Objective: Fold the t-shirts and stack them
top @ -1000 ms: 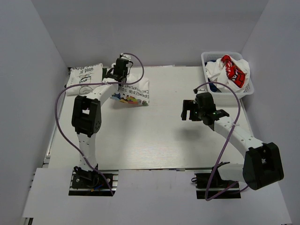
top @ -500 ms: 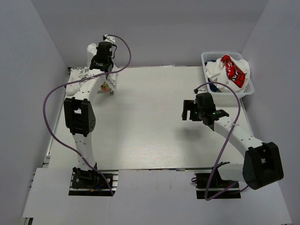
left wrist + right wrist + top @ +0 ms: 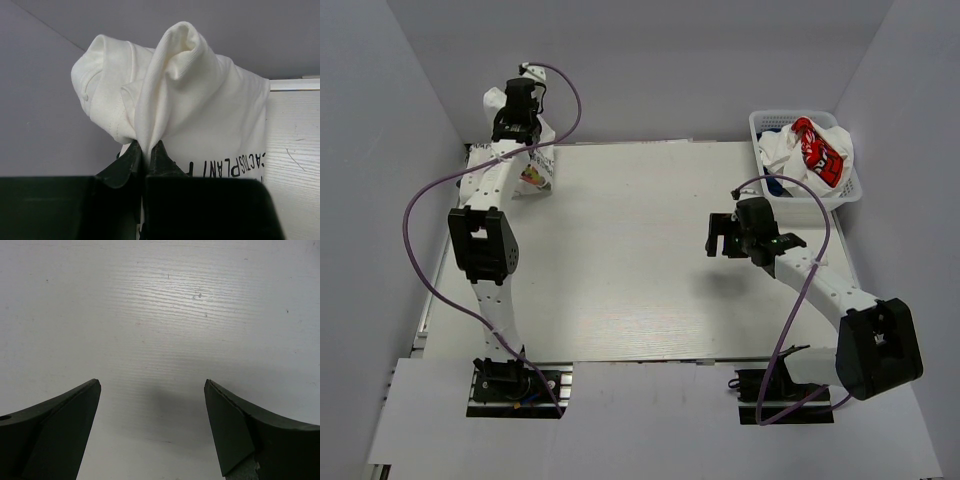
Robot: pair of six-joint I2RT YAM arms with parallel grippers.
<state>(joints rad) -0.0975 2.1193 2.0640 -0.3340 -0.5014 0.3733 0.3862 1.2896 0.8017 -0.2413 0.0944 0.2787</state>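
A white t-shirt (image 3: pixel 535 165) with black lettering and a colourful print hangs bunched in the air at the 11 o'clock corner of the table (image 3: pixel 640 270), its lower edge trailing to the tabletop. A second ago it was gripped and only partly lifted, nearer the middle of the far edge; half a second ago it was already lifted, and it has since swung further toward the left wall. The left gripper (image 3: pixel 513 128) has its fingers pressed together on a gathered fold of the cloth, seen from the wrist as two dark fingertips (image 3: pixel 134 156) pinching the white t-shirt (image 3: pixel 200 100). The right gripper (image 3: pixel 725 237) has not moved, hovering at 3 o'clock with its fingers (image 3: pixel 60 415) spread wide over bare table, touching nothing. At 2 o'clock, heaped t-shirts (image 3: pixel 815 150) fill the white basket (image 3: pixel 757 128).
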